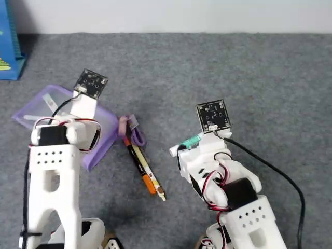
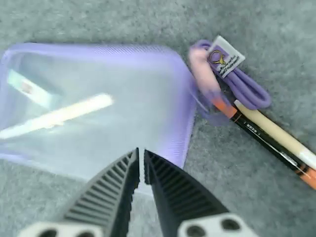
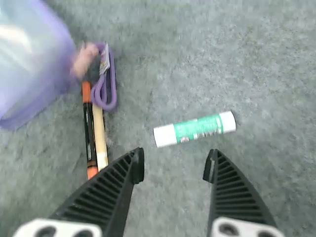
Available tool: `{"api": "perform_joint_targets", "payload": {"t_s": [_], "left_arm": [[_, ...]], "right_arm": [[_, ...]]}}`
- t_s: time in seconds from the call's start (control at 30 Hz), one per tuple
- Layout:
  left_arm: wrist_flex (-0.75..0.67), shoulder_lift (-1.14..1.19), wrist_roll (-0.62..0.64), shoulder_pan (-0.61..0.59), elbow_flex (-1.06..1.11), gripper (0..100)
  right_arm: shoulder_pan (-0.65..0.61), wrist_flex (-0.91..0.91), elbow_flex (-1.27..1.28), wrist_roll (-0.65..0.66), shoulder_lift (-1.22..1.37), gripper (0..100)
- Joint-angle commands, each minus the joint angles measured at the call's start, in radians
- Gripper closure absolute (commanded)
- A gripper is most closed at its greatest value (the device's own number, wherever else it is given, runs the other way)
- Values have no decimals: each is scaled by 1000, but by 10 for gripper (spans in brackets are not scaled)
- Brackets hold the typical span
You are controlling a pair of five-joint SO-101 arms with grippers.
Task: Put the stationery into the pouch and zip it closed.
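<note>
A clear purple pouch (image 1: 98, 122) (image 2: 98, 98) (image 3: 29, 64) lies on the grey carpet at the left, with its purple loop strap (image 1: 137, 136) (image 2: 242, 81) (image 3: 106, 84) trailing off its corner. Two pens (image 1: 142, 166) (image 2: 271, 136) (image 3: 94, 133) lie side by side next to the strap. A green and white glue stick (image 3: 195, 129) (image 1: 190, 141) lies just ahead of my right gripper (image 3: 175, 165), which is open above the carpet. My left gripper (image 2: 140, 158) hovers over the pouch's near edge, its fingers almost together with nothing between them.
A blue box (image 1: 9, 49) stands at the far left edge. A pale wall runs along the back of the carpet. Open carpet stretches to the right and behind the arms.
</note>
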Motion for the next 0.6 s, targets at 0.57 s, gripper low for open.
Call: {"api": "perform_joint_targets", "payload": {"t_s": [0.57], "left_arm": [[92,-388,-264,-189,191,731]], "right_arm": [[5,-107,52,-43,-15,790]]}}
